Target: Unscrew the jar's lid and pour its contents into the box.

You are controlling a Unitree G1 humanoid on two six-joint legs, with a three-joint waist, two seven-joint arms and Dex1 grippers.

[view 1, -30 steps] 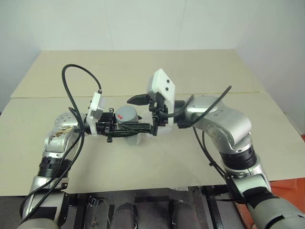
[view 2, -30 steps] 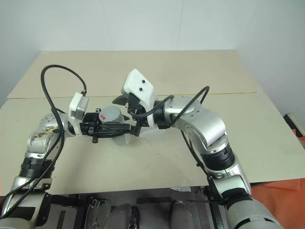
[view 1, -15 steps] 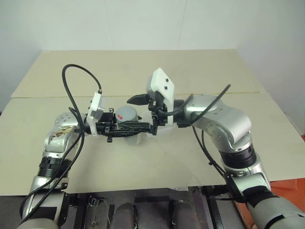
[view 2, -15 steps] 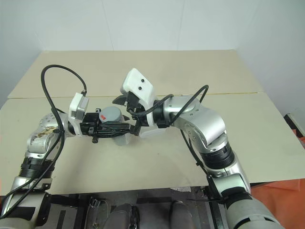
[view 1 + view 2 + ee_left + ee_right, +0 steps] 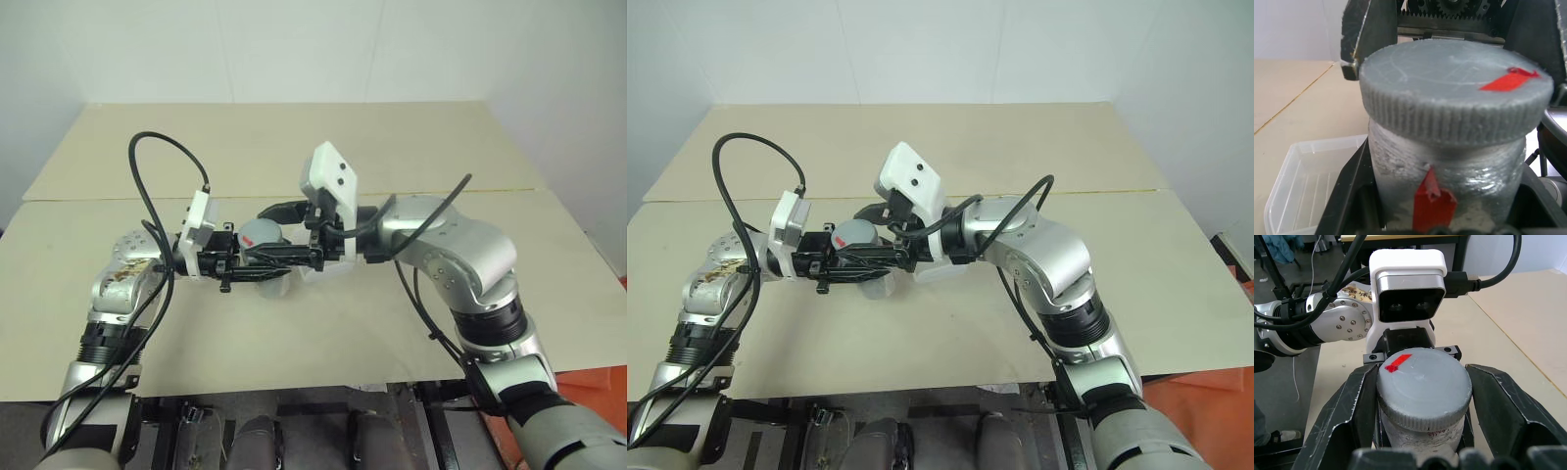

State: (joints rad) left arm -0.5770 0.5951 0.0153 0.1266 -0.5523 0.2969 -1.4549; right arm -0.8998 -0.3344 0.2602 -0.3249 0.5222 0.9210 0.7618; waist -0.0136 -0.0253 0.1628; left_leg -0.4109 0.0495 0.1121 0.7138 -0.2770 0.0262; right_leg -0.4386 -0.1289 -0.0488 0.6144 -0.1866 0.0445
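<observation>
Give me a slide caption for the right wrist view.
Right gripper closes on the grey lid while the left gripper holds the jar.

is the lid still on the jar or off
On. The lid sits squarely atop the jar, with the right gripper closed around it.

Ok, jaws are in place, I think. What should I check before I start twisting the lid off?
1. Left gripper jaws shut on the jar body: ok.
2. Right gripper jaws shut on the lid rim: ok.
3. Lid seated level on the jar: ok.
4. Jar held upright, lid up: ok.
5. Box open, low beside the jar: ok.
6. Contents inside the jar: cannot tell.
</observation>
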